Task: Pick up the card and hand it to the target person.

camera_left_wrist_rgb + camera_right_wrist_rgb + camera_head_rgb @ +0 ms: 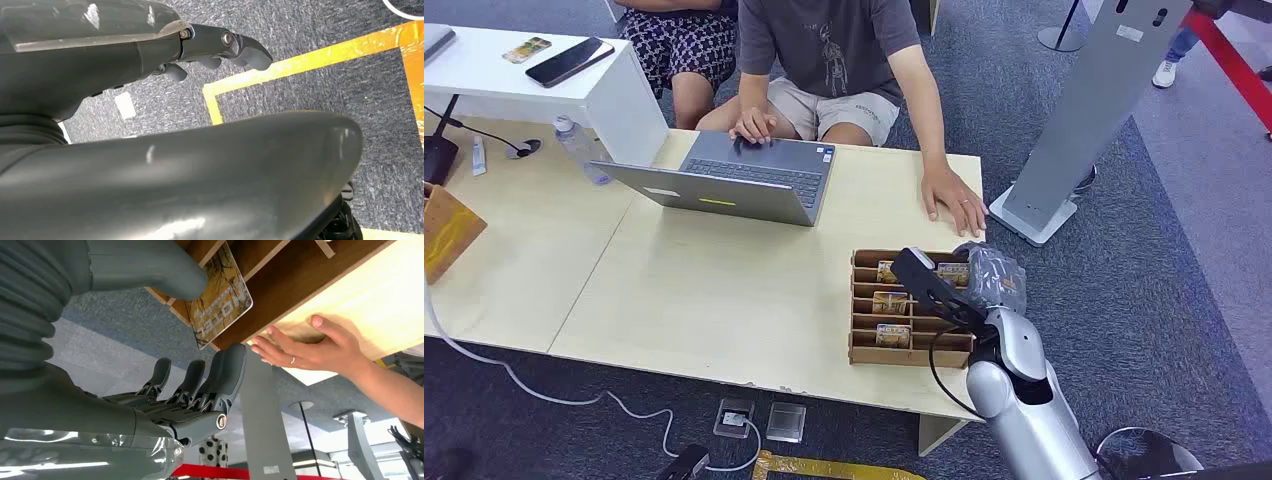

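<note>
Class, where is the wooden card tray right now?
In the head view, the wooden card tray sits on the table's near right corner, under the right hand.

Bright, even indoor light, soft shadows, glare streaks on the close, blurred left hand (150, 55) cover.

pale wood tabletop (704, 290), brown wooden card box (864, 350) at its right front corner holding yellow-brown printed cards (892, 335). silver-grey laptop (754, 185), grey speckled carpet (1164, 280), yellow floor tape (300, 62), red barrier (1239, 70).

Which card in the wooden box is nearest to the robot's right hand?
The card in the far row, right side; right hand hovers beside it.
</note>
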Controlling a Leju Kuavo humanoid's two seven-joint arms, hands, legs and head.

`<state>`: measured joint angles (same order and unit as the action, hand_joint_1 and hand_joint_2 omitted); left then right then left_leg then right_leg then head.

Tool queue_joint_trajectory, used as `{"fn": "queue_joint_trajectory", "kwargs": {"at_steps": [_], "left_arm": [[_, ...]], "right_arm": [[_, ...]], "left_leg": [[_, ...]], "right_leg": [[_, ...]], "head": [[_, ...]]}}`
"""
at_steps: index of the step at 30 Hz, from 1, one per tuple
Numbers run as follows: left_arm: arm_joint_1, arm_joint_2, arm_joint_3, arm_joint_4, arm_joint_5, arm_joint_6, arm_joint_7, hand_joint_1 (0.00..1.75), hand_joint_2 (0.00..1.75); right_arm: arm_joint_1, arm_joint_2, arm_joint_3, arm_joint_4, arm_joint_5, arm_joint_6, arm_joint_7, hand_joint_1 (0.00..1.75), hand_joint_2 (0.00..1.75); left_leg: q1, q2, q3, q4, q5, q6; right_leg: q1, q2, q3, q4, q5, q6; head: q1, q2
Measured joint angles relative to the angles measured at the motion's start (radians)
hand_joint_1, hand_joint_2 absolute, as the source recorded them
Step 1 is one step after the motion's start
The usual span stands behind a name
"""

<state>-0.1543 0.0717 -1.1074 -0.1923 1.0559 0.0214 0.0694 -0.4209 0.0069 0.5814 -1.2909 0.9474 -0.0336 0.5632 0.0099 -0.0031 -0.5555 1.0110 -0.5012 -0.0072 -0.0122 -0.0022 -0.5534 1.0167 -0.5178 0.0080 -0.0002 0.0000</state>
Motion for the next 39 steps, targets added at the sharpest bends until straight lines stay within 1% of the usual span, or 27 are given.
{"fn": "queue_joint_trajectory", "kwargs": {"at_steps": [8, 18, 25, 28, 32, 36, 39], "left_arm": [[0.000, 0.000, 0.000, 0.000, 0.000, 0.000, 0.000, 0.00, 0.00], [0.000, 0.000, 0.000, 0.000, 0.000, 0.000, -0.001, 0.00, 0.00], [0.000, 0.000, 0.000, 0.000, 0.000, 0.000, -0.001, 0.00, 0.00], [0.000, 0.000, 0.000, 0.000, 0.000, 0.000, -0.001, 0.00, 0.00], [0.000, 0.000, 0.000, 0.000, 0.000, 0.000, -0.002, 0.00, 0.00], [0.000, 0.000, 0.000, 0.000, -0.001, 0.000, -0.002, 0.00, 0.00], [0.000, 0.000, 0.000, 0.000, -0.002, 0.000, -0.002, 0.00, 0.00]], "right_arm": [[-0.001, 0.001, 0.000, 0.019, -0.004, -0.004, -0.008, 0.76, 1.75], [-0.001, 0.003, 0.000, 0.039, -0.004, -0.004, -0.009, 0.78, 1.75], [-0.002, 0.005, 0.000, 0.046, -0.004, -0.004, -0.009, 0.83, 1.75], [-0.002, 0.005, 0.000, 0.046, -0.004, -0.004, -0.009, 0.91, 1.75], [-0.002, 0.005, 0.000, 0.046, -0.005, -0.004, -0.009, 1.32, 1.75], [-0.004, 0.005, 0.000, 0.046, -0.007, -0.006, -0.009, 1.44, 1.75], [-0.005, 0.005, 0.000, 0.046, -0.008, -0.008, -0.009, 1.59, 1.75]], "left_leg": [[0.000, 0.000, 0.000, 0.000, 0.000, 0.000], [0.000, 0.000, 0.000, 0.000, 0.000, 0.000], [0.000, 0.000, 0.000, 0.000, 0.000, 0.000], [0.000, 0.000, 0.000, 0.000, 0.000, 0.000], [0.000, 0.000, 0.000, 0.000, 0.000, 0.000], [0.000, 0.000, 0.000, 0.000, 0.000, 0.000], [0.000, 0.000, 0.000, 0.000, 0.000, 0.000]], "right_leg": [[0.000, 0.000, 0.000, 0.000, 0.000, 0.000], [0.000, 0.000, 0.000, 0.000, 0.000, 0.000], [0.000, 0.000, 0.000, 0.000, 0.000, 0.000], [0.000, 0.000, 0.000, 0.000, 0.000, 0.000], [0.000, 0.000, 0.000, 0.000, 0.000, 0.000], [0.000, 0.000, 0.000, 0.000, 0.000, 0.000], [0.000, 0.000, 0.000, 0.000, 0.000, 0.000]], "head": [[0.000, 0.000], [0.000, 0.000], [0.000, 0.000], [0.000, 0.000], [0.000, 0.000], [0.000, 0.000], [0.000, 0.000]]}}
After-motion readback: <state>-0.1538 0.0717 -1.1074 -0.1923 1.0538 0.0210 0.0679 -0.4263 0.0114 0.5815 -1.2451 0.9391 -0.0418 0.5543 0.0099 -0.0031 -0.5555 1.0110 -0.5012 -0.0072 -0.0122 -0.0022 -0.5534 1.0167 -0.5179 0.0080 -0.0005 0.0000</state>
